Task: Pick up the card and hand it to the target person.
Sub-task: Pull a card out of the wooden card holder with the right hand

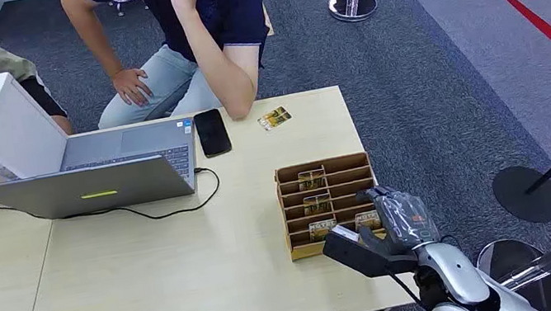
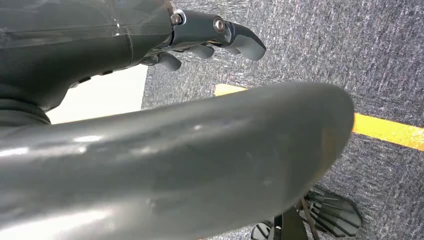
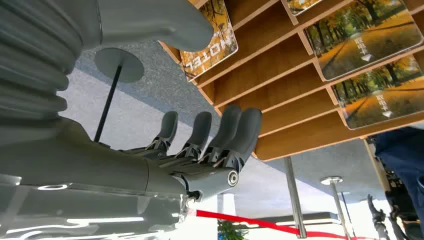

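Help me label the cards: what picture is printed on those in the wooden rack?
Orange-yellow autumn trees, clearest on the cards in the right wrist view.

- Card holder (image 1: 327, 197): brown wood.
- Cards (image 3: 367, 37): autumn trees in yellow and orange.
- Table (image 1: 149, 276): pale wood grain.
- Phone (image 1: 212, 132): black.
- Laptop (image 1: 93, 184): silver-grey.
- Carpet (image 1: 427, 81): speckled dark grey, red stripe.

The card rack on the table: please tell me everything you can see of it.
The rack is a brown box, cardboard or thin wood by its look, with slanted slots in two columns. It lies flat near the table's right front corner. Several slots hold cards printed with autumn trees; others are empty. The right hand is at its front right corner, with fingers by its edge.
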